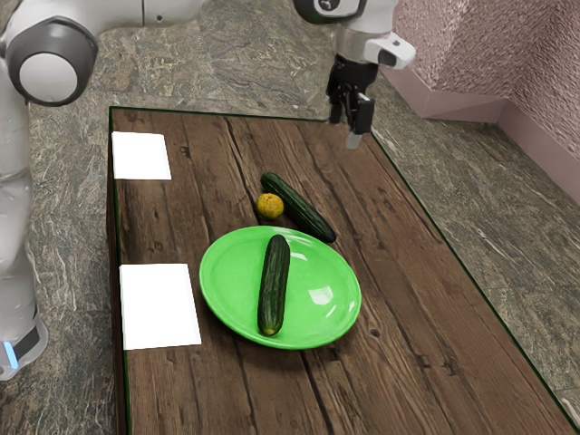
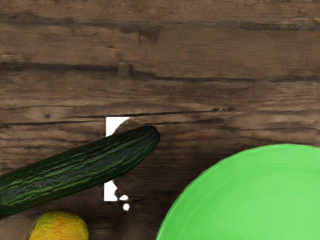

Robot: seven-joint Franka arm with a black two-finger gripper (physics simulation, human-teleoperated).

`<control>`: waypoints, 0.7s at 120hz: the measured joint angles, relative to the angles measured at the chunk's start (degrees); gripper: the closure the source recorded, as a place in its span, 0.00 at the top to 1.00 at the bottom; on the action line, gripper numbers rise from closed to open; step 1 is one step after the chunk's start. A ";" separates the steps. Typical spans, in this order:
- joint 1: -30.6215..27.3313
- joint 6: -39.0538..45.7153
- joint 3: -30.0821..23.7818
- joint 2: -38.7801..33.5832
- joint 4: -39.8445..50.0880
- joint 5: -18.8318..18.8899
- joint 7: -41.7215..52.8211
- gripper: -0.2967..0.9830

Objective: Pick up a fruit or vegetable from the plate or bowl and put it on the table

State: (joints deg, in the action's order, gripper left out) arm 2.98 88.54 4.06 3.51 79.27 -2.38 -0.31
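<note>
Seen on the exterior view's clock face, centred on the green plate (image 1: 337, 308), the pincer (image 1: 352, 125) is hanging above the counter (image 1: 408, 299) toward one o'clock, released and holding nothing, its fingers standing apart. The plate's cucumber (image 1: 274, 285) is lying inside the plate, stretching from twelve to six. Beyond the rim, around twelve, a yellow-orange fruit (image 1: 269, 207) is sitting near a second cucumber (image 1: 299, 208).

So there's a dark green cucumber (image 1: 274, 285) lying flat on a shiny bright green plate (image 1: 229, 281), yellowish tip toward the frame's bottom, just below centre in the exterior view. Plate's sitting on a brown wood-plank table (image 1: 399, 290).
</note>
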 joint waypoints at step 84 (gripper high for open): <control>0.70 -0.78 4.05 4.71 -4.29 -2.03 -17.79 0.77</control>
State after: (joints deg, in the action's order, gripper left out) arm 3.68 87.76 8.11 8.22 74.98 -4.42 -18.10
